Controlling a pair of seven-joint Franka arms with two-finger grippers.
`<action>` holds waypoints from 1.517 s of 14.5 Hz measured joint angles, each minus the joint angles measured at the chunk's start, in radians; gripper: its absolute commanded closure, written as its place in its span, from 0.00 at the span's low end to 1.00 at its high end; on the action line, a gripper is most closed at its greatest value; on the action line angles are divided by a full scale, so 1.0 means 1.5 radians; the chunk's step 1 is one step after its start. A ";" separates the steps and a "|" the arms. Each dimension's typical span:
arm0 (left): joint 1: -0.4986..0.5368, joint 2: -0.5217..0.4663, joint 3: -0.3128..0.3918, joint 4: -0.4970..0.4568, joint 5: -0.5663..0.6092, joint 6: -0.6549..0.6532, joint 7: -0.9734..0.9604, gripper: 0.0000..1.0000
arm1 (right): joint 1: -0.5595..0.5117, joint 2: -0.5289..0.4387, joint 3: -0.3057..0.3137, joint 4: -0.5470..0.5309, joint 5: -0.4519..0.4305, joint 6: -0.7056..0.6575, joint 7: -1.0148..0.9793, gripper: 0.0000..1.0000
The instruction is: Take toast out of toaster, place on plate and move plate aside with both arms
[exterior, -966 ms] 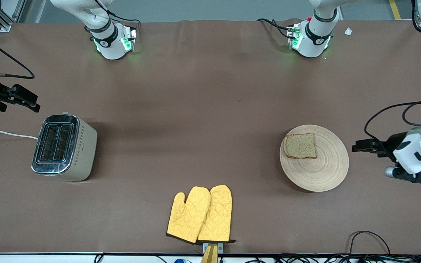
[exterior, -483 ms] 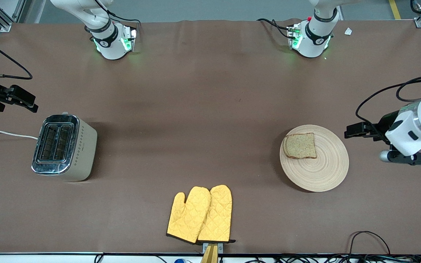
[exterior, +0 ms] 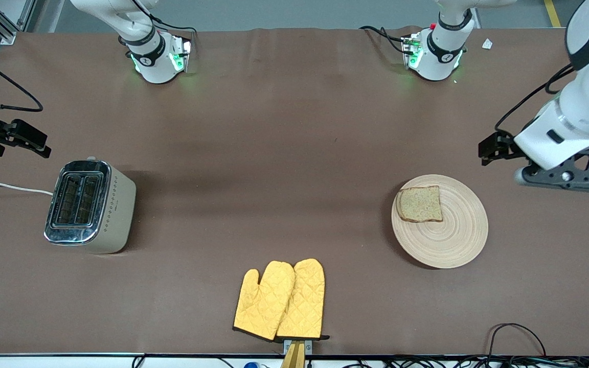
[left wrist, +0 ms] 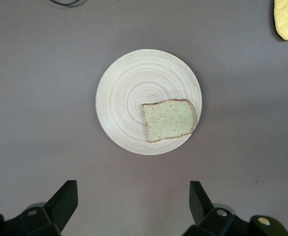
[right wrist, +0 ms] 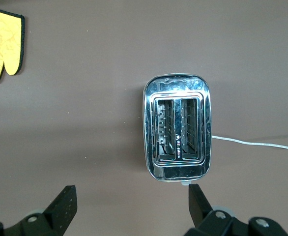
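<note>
The left gripper is hanging in the air over bare table at the left arm's end, its fingers spread wide and holding nothing; the right gripper is hovering over the table near the toaster, likewise released and empty. One toast is lying flat on one plate, off-centre toward the rim facing the right arm's end. One toaster is sitting with two empty slots, and two yellow oven mitts are lying side by side, nearest the front camera. In the front view the right gripper is showing only partly, so its spread is reading clearly from its wrist view alone.
</note>
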 measured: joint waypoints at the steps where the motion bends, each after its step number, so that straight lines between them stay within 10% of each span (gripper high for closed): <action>1: 0.001 -0.018 0.010 -0.008 0.000 -0.001 0.001 0.00 | 0.000 0.000 0.000 0.000 0.000 0.000 0.000 0.00; 22: 0.023 -0.202 0.074 -0.180 -0.070 -0.040 0.009 0.00 | -0.008 0.000 -0.001 0.000 0.000 0.000 0.000 0.00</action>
